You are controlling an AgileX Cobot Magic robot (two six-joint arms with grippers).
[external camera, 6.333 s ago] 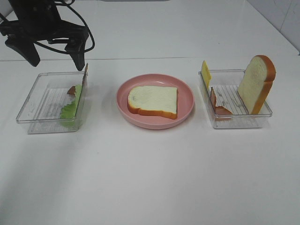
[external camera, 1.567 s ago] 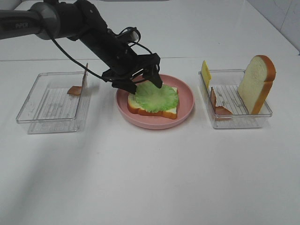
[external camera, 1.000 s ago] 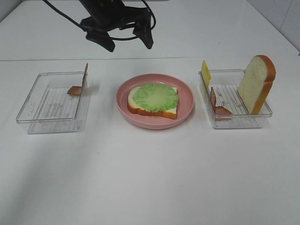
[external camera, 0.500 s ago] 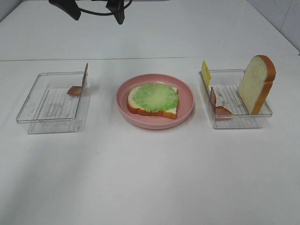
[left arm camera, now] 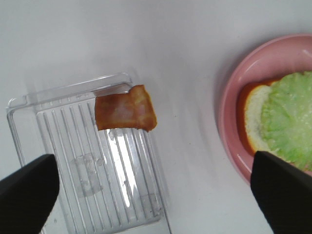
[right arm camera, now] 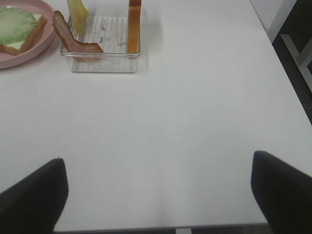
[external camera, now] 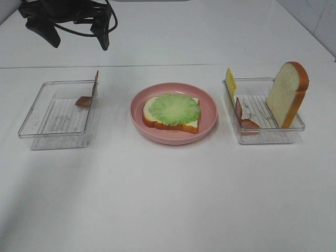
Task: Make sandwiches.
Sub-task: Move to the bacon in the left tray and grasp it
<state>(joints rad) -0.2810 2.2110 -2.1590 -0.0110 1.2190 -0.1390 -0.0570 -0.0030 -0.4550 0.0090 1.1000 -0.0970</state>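
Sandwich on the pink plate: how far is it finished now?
Done: the bottom bread slice lies on the plate with lettuce on it. In hand: nothing; both jaws stand open and empty. Left: bacon strips, cheese and the leaning second slice wait in the trays.

High view: left gripper [external camera: 79, 47] cropped at the top edge, wrist and arm out of frame. Lower bread slice [external camera: 152, 122] largely covered by lettuce leaf [external camera: 175, 108].

Left wrist view: pink plate [left arm camera: 229, 122], slice and leaf cropped at the right edge. One corner of left tray [left arm camera: 29, 146] hidden behind one of the fingers [left arm camera: 29, 190], themselves cropped at the lower corners.

Right wrist view: cheese square [right arm camera: 78, 10] and upright bread slice [right arm camera: 134, 24] cropped at the top edge. Right gripper [right arm camera: 157, 158] reduced to two dark tips at the bottom corners.
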